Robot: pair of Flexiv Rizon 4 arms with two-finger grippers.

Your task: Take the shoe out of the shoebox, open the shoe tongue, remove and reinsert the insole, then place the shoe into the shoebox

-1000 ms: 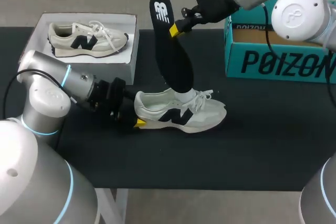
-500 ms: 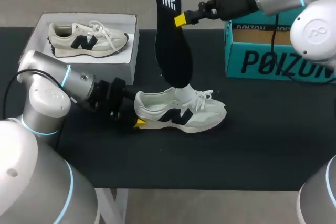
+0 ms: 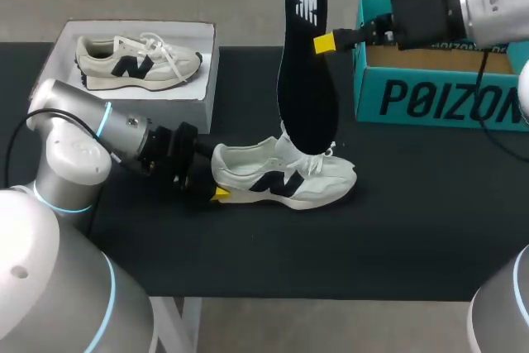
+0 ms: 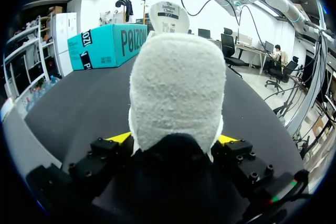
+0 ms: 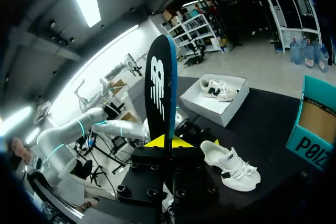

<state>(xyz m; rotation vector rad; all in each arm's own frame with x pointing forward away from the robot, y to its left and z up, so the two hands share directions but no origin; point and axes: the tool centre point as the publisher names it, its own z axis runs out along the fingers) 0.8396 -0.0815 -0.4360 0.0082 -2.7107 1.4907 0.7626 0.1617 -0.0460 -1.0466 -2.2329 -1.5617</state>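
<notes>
Right jaws gripping black insole (image 3: 306, 88) upright above white shoe (image 3: 322, 183), left jaws clamping its heel

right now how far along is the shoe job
Done: the shoe is out on the table, its heel gripped by the left hand, and the insole looks clear of it. In hand: the right hand holds the insole up above the shoe. Left: reinsert the insole, then box the shoe.

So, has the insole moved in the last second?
Yes. The insole rose and shifted right, toward the teal box, while the shoe below it stayed put.
</notes>
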